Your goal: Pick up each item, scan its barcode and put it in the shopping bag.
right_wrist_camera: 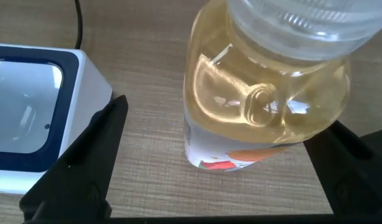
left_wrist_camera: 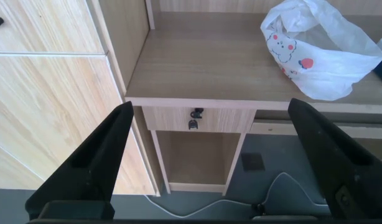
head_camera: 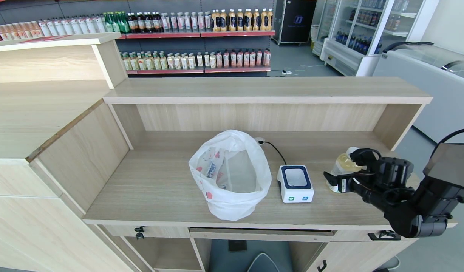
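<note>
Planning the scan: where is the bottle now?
In the head view the bottle stands on the counter, right of the scanner, between the right gripper's fingers.

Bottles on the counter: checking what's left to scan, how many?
1: a clear plastic bottle of yellow liquid stands right of the white scanner, between the right hand's open fingers. The white plastic bag may hide more.

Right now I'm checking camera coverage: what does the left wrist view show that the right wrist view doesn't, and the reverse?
Left wrist, not right: the bag, a drawer lock under the counter, and the open left gripper. Right wrist, not left: the bottle, the cable, and the open right gripper flanking the bottle. Both: the counter and the scanner, just an edge of it in the left wrist view.
</note>
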Controlling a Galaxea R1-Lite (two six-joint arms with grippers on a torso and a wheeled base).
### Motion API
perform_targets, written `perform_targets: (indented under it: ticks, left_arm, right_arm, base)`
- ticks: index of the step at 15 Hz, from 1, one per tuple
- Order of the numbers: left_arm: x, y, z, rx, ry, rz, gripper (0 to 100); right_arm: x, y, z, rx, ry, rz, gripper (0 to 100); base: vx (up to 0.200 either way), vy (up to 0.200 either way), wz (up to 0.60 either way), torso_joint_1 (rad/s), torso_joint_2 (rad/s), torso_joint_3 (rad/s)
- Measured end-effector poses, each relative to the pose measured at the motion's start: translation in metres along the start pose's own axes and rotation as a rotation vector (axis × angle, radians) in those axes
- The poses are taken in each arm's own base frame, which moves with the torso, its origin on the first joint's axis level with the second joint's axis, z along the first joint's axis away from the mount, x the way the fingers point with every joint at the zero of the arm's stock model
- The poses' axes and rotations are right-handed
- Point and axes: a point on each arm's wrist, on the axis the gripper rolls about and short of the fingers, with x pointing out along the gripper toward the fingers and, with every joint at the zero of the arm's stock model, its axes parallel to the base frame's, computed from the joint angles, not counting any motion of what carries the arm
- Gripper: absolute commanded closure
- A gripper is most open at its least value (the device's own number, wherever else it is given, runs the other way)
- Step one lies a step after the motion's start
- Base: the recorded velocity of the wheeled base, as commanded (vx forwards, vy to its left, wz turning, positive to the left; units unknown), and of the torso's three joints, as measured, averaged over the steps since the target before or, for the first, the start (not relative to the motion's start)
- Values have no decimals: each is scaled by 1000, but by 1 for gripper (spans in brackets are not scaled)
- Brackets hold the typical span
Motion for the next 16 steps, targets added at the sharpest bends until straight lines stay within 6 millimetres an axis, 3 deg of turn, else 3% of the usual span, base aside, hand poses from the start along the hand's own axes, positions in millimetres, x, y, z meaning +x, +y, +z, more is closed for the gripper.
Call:
perform_targets:
  ticks: [16]
  left_arm:
    - [0, 0, 0, 0, 0, 0, 0]
  right_arm:
    - [41, 17, -2, 2, -75, -11, 0]
  base:
    - [0, 0, 0, 0, 0, 0]
